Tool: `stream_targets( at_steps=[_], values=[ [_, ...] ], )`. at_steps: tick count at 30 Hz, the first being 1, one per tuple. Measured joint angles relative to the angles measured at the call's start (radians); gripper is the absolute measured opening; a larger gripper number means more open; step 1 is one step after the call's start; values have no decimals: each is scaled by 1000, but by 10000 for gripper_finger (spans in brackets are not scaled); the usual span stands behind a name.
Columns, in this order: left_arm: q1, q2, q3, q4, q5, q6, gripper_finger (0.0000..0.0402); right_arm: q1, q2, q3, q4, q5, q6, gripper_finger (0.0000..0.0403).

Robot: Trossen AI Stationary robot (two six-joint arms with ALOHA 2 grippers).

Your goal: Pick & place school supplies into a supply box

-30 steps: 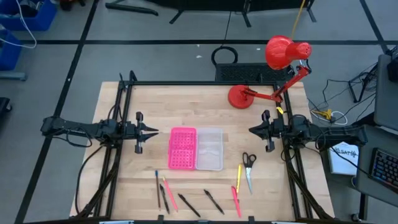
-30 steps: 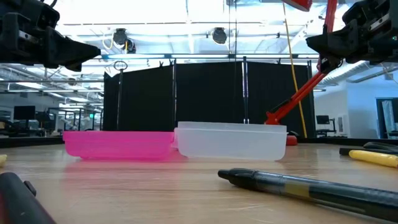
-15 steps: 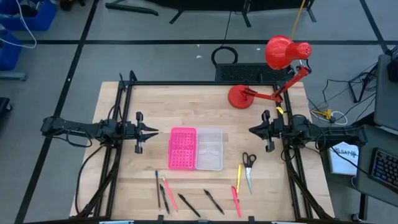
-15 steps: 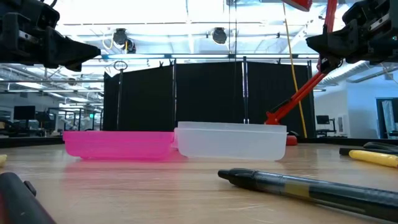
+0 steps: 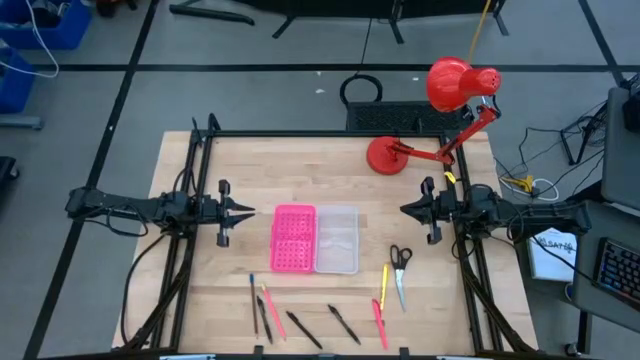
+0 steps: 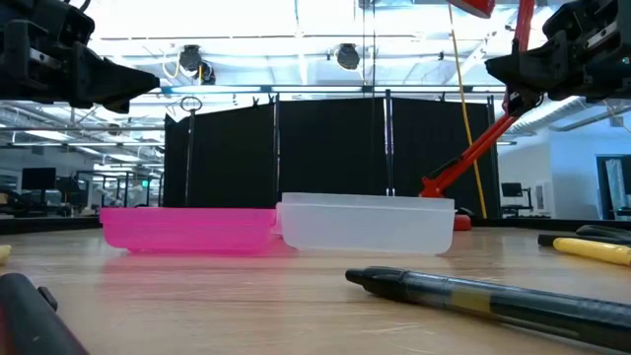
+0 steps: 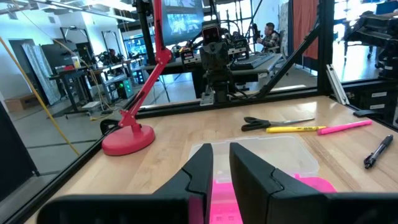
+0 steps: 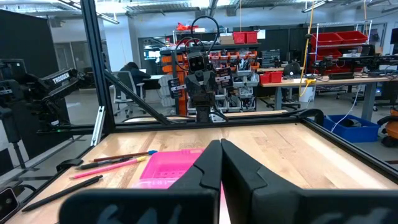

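The supply box lies open at the table's middle, its pink perforated lid half [image 5: 294,239] flat beside the clear half [image 5: 337,240]. Black-handled scissors [image 5: 400,264], a yellow pen [image 5: 384,285] and a pink pen [image 5: 379,322] lie right of it. Black pens [image 5: 343,322], a blue pencil [image 5: 252,298] and a pink-red one [image 5: 272,308] lie by the near edge. My left gripper [image 5: 247,211] hovers level left of the box, open by a narrow gap [image 7: 221,149]. My right gripper [image 5: 405,209] hovers level right of it, shut [image 8: 221,144], holding nothing.
A red desk lamp [image 5: 385,155] stands at the table's far right, its arm and head [image 5: 452,83] reaching beyond the far edge. A black metal frame [image 5: 200,140] borders the table. Bare wood lies between the box and the far edge.
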Motion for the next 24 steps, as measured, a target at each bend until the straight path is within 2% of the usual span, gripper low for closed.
stream_targets(
  at_steps=[24],
  values=[
    [0,0,0,0,0,0,63,0,0,0,1,0,12,0]
  ],
)
